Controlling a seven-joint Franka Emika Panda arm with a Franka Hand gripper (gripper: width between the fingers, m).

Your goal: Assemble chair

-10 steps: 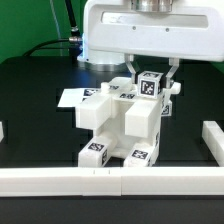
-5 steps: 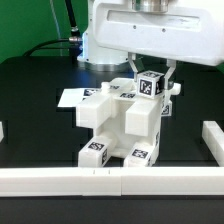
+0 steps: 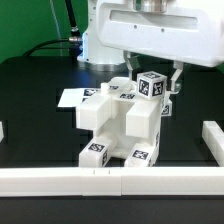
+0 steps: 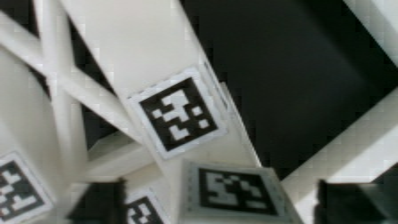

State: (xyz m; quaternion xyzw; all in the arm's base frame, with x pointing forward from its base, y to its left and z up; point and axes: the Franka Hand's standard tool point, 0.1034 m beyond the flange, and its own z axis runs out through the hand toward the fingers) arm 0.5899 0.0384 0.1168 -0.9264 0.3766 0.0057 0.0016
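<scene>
The partly built white chair (image 3: 120,120) stands mid-table, with tags on its blocks and feet. A small tagged white cube (image 3: 151,85) sits at its top, on the exterior view's right. My gripper (image 3: 155,76) hangs straight above it, one finger on each side of the cube, with a gap showing on both sides. In the wrist view the cube's tag (image 4: 233,190) lies between my two dark fingertips (image 4: 98,203), and a tagged bar (image 4: 180,112) of the chair runs below. The jaws look open around the cube.
The marker board (image 3: 72,98) lies flat behind the chair on the exterior view's left. A plain white rail (image 3: 110,181) runs along the front edge, with another rail running toward the back at the right (image 3: 212,140).
My gripper has stayed in place, but its fingers stand a little wider apart. The cube has turned slightly.
</scene>
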